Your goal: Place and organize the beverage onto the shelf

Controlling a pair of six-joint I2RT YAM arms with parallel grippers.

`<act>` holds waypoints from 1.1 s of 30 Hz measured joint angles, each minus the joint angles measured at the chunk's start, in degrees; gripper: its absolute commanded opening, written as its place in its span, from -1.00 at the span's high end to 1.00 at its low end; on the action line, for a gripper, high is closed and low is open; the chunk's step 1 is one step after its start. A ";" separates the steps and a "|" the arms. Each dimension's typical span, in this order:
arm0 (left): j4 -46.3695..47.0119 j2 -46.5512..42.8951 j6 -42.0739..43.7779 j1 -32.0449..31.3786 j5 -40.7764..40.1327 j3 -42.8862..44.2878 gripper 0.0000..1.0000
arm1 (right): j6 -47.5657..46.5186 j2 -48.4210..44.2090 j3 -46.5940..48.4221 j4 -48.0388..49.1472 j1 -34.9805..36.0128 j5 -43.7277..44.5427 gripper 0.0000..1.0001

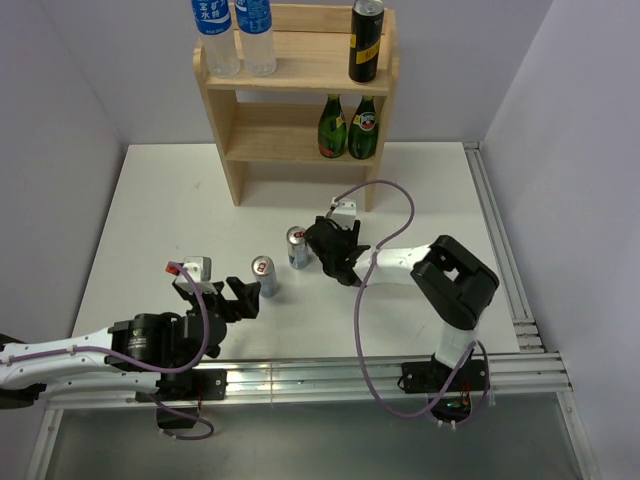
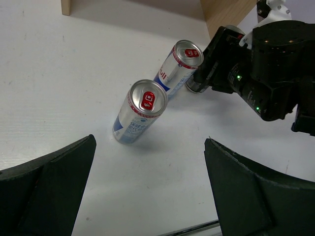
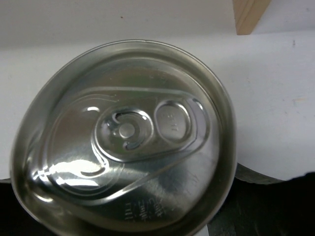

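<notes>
Two slim silver cans [image 1: 265, 277] [image 1: 297, 247] stand mid-table; the left wrist view shows them as a near can [image 2: 140, 110] and a far can [image 2: 178, 64]. My right gripper [image 1: 335, 250] is shut on a dark can [image 2: 197, 87] standing right of the far silver can. That can's silver lid [image 3: 123, 137] fills the right wrist view, with a black finger [image 3: 275, 206] beside it. My left gripper [image 2: 150, 142] is wide open and holds nothing, just short of the near silver can. The wooden shelf [image 1: 300, 70] carries two water bottles [image 1: 215, 35] [image 1: 255, 35] and a black-and-gold can [image 1: 366, 40] on top.
Two green glass bottles [image 1: 332, 127] [image 1: 363, 128] stand on the shelf's lower tier at the right. A shelf leg [image 3: 248, 14] stands just beyond the held can. A metal rail [image 1: 500, 250] runs along the table's right edge. Purple cables loop over both arms.
</notes>
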 measured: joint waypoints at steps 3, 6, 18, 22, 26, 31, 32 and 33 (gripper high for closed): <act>0.13 0.02 0.20 0.00 0.02 -0.02 -0.99 | -1.29 -3.54 0.02 -5.18 1.07 0.44 1.00; 0.37 0.04 0.24 0.00 0.02 -0.02 -0.99 | -3.17 -9.14 1.53 -10.73 3.04 1.40 1.00; 0.79 -0.59 0.46 -0.07 0.09 -0.13 -0.99 | -17.46 -17.53 37.31 -22.36 6.51 3.02 1.00; 0.79 -0.74 0.46 -0.11 0.13 -0.13 -0.99 | -24.44 -12.46 54.42 -24.87 6.51 2.86 1.00; 0.79 -0.79 0.44 -0.11 0.13 -0.13 -0.99 | -32.61 -5.25 70.82 -25.75 6.49 3.45 1.00; 0.79 -1.14 0.46 -0.11 0.20 -0.13 -0.99 | -40.28 1.73 80.35 -25.38 5.99 4.55 1.00; 0.83 -1.27 0.46 -0.11 0.20 -0.13 -0.99 | -41.31 2.67 80.61 -25.33 5.75 4.59 1.00; 0.81 -1.31 0.46 -0.11 0.20 -0.13 -0.99 | -42.03 3.48 80.61 -25.42 5.38 4.55 1.00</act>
